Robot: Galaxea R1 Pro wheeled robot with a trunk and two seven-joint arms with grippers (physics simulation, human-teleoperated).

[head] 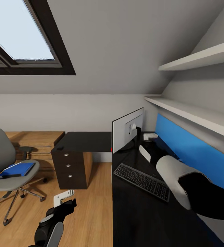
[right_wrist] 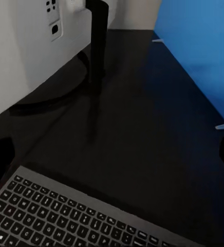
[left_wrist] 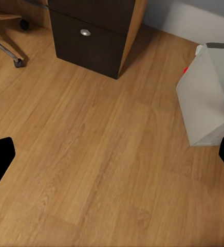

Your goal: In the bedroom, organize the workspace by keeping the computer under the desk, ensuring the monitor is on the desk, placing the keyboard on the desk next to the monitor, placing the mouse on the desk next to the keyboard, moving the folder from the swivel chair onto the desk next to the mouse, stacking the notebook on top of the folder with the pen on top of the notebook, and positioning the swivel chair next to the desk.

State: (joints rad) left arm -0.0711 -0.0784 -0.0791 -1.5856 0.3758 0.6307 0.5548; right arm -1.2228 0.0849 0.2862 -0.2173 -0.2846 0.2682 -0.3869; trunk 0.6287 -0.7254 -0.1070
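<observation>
On the black bench (head: pixel 88 141), the keyboard (head: pixel 141 181) lies just in front of the monitor (head: pixel 127 133), its long axis running diagonally toward the blue wall panel (head: pixel 194 151), while both grippers' fingers stand open, holding nothing.

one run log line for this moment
keyboard: on desk by monitor | folder: on swivel chair | computer: on floor | left gripper: open, empty
</observation>
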